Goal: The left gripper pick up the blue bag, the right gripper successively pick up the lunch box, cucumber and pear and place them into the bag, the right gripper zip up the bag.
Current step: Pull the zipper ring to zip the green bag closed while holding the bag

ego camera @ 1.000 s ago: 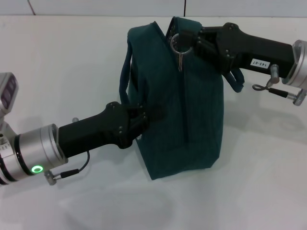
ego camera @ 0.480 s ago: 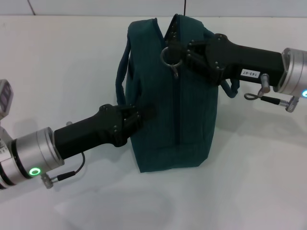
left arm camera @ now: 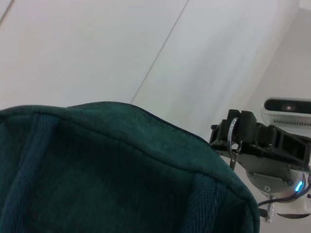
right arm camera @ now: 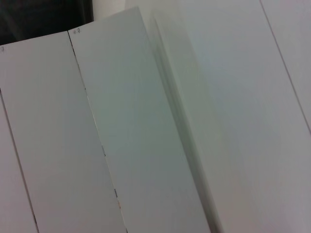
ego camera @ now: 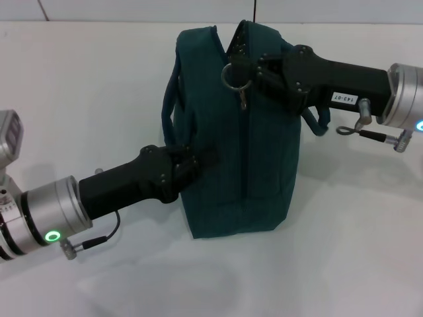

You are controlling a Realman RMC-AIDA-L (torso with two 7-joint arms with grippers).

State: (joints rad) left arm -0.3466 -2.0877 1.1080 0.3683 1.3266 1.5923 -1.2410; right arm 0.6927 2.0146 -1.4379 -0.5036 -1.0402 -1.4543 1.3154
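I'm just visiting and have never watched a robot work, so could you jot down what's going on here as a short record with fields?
Surface: white table
Main object: dark teal-blue fabric bag with loop handles, standing upright
Zipper: runs down the bag's top; only a small gap shows at the far end
Zipper pull: metal ring near that far end
Right gripper: black claw, shut on the metal ring
Left gripper: black claw pressed to the bag's side by a handle; grip hidden
Bag contents: not visible
Stage: zipping nearly finished, judging by the small gap

My matt black right gripper [ego camera: 250,68] pinches a shiny metal ring [ego camera: 232,74] on the woven, matt cloth blue bag [ego camera: 264,165].
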